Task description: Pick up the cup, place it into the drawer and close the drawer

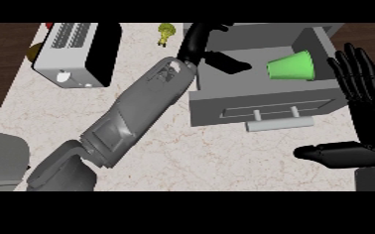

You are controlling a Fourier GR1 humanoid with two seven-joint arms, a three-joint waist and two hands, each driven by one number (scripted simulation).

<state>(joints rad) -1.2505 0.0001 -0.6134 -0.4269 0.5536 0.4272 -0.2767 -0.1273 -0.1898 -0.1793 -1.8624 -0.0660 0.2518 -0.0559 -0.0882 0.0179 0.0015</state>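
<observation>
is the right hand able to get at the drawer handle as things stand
Probably yes: the right hand is open just right of the drawer, nothing lies between it and the handle, and the left hand is at the drawer's far-left corner.

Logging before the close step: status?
Green cup on its side in open drawer. Left hand at drawer's left wall, off it. Right hand open, resting at right edge.

A: Flat and even, lit from overhead. Nice and bright across the pale table (183, 148).
B: Yep. Dimmer down inside the drawer (242, 84) though, and barely any shading on the black right hand (360, 104).
</observation>
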